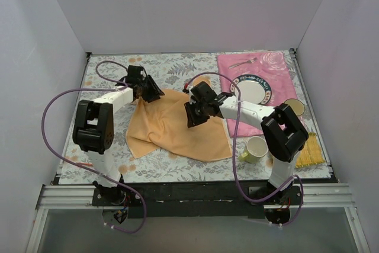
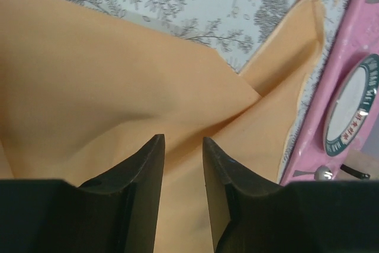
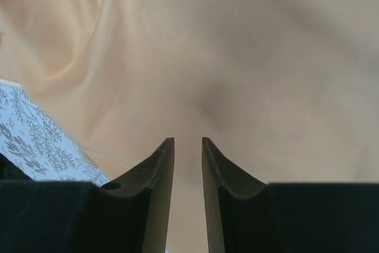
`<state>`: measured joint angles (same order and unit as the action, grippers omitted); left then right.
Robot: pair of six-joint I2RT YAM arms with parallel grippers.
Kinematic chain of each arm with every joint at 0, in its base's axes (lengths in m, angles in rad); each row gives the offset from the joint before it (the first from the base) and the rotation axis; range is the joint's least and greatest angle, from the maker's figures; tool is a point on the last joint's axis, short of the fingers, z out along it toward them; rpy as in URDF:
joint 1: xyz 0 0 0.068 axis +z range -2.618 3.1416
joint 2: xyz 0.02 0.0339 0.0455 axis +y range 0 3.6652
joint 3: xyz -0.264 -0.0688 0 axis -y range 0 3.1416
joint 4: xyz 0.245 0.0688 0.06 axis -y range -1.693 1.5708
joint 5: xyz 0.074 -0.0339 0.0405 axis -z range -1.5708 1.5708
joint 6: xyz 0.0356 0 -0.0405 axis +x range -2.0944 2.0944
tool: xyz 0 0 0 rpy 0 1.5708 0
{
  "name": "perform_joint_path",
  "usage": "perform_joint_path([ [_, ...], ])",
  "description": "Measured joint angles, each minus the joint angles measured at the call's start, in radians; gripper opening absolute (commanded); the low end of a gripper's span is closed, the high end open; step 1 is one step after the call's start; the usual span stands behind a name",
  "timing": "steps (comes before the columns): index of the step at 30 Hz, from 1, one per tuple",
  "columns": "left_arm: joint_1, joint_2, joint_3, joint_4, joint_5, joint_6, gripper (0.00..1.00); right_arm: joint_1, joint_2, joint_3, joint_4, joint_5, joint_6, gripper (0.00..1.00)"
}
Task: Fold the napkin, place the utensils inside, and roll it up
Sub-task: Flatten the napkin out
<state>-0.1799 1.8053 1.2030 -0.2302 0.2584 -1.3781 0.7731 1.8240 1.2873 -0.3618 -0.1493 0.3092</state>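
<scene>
Step in hand: fold soft peach-orange square cloth napkin (image 1: pixel 177 128). Napkin lies right under both grippers. Left gripper (image 2: pixel 182 141) jaws narrow. Right gripper (image 3: pixel 188 141) jaws narrow. Real hold on cloth: cannot tell. Next move likely needs tight pinch, then lift and fold over.

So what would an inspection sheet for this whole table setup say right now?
Surface: table covered by a grey leaf-print cloth.
Job's things: napkin rumpled mid-table, not rolled; fork on the pink placemat; spoon on the placemat by the plate.
Clutter: green mug, beige mug, yellow woven mat.
Grippers: left gripper and right gripper both at the napkin, jaws narrowly apart. Whether they pinch the cloth cannot be told.
Cables: purple cables, one looping off each arm.
Surroundings: plain pale walls on three sides.
</scene>
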Motion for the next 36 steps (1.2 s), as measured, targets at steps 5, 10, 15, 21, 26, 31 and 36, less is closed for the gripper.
perform_joint_path([
  [5, -0.005, 0.129, 0.013, -0.002, -0.051, -0.057, 0.26, 0.037, 0.015, -0.053, 0.029, -0.006, 0.016, 0.33],
  [10, -0.002, 0.211, 0.1, 0.0, -0.095, -0.104, 0.22, 0.058, 0.015, -0.109, 0.06, 0.001, 0.025, 0.33],
  [15, 0.005, 0.325, 0.252, 0.002, -0.111, -0.124, 0.25, 0.051, 0.028, -0.117, 0.053, 0.034, 0.017, 0.33],
  [21, 0.008, 0.563, 0.679, -0.134, -0.179, -0.04, 0.55, -0.03, 0.169, 0.093, -0.011, 0.05, -0.04, 0.35],
  [26, -0.01, 0.449, 0.614, -0.245, -0.288, 0.061, 0.82, -0.129, 0.27, 0.309, -0.124, 0.087, -0.097, 0.53],
  [31, -0.04, -0.029, 0.147, -0.29, -0.359, 0.056, 0.82, -0.139, 0.179, 0.242, -0.161, 0.101, -0.073, 0.73],
  [36, -0.029, -0.43, -0.082, -0.308, -0.492, 0.002, 0.75, -0.108, 0.032, 0.105, -0.222, 0.134, 0.081, 0.72],
])
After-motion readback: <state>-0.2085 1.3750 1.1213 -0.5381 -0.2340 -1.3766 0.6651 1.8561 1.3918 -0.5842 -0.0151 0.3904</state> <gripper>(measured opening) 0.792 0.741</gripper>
